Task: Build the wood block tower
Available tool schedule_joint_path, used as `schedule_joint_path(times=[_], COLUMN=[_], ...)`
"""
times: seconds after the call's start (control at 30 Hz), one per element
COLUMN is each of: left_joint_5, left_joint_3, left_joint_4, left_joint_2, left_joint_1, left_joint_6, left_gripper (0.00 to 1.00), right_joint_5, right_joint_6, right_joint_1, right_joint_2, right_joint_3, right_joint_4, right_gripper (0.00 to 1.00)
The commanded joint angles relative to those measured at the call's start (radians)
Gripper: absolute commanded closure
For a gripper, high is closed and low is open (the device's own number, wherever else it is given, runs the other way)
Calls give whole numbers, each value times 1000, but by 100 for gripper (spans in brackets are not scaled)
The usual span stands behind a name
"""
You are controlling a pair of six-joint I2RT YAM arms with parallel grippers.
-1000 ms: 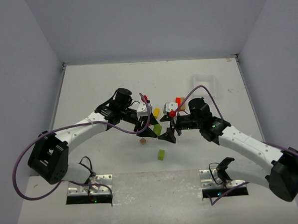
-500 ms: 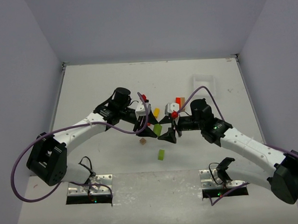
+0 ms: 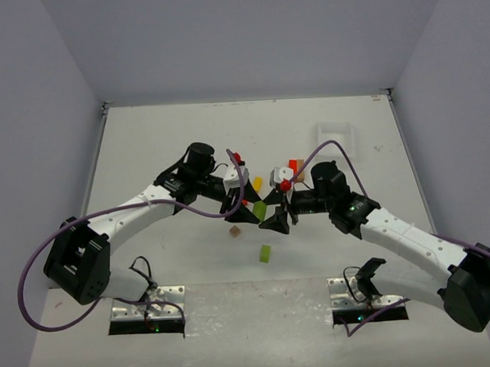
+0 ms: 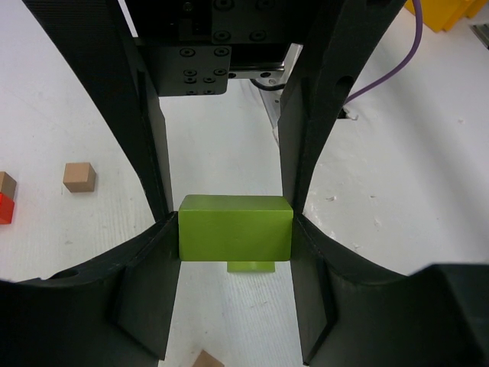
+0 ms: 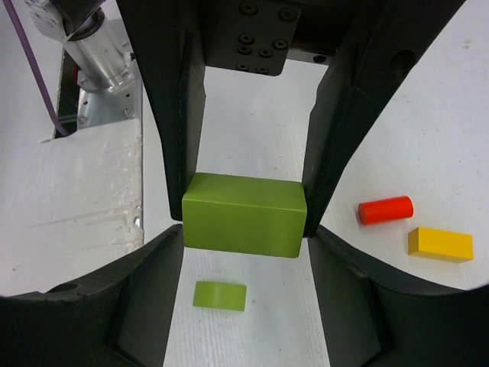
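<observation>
A lime green rectangular block (image 3: 259, 210) hangs above the table at mid-centre, between both grippers. My left gripper (image 3: 245, 208) reaches it from the left and its fingertips press the block's two ends (image 4: 235, 228). My right gripper (image 3: 275, 217) reaches it from the right and its fingertips are around the block but do not touch it yet (image 5: 244, 214). A green half-round piece (image 3: 266, 253) lies on the table below it and also shows in the right wrist view (image 5: 219, 295). A brown cube (image 3: 234, 231) lies to the left. No stacked tower shows.
A red cylinder (image 5: 386, 209) and a yellow bar (image 5: 440, 244) lie beside the grippers. A yellow piece (image 3: 256, 184) and a red-orange piece (image 3: 293, 164) lie just behind. A white tray (image 3: 335, 138) sits at the back right.
Both grippers have stayed at the green block at the same spot. The right arm has shifted only slightly.
</observation>
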Motion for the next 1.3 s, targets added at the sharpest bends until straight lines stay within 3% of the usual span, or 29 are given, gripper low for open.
schedule_joint_path(times=[0.0,0.43,0.77,0.9,1.03,1.27], left_joint_5=[20,21,17,25,29,29], left_joint_3=[-11,-4,-11,-12,-11,-5], left_joint_4=[37,14,16,-3,-5,-7], left_joint_2=[-32,-32,-29,-30,-26,-13], left_joint_1=[3,1,2,1,2,3], left_joint_6=[21,38,32,50,49,40], left_gripper=[86,85,83,81,80,80], right_joint_5=[2,-5,2,-15,-46,-82], right_joint_6=[22,63,64,44,29,14], right_joint_1=[-1,1,0,1,1,1], right_joint_2=[-16,-6,-4,-8,-8,-32], right_joint_3=[43,51,49,45,40,12], right_joint_4=[36,59,77,81,85,116], right_gripper=[35,34,41,59,67,91])
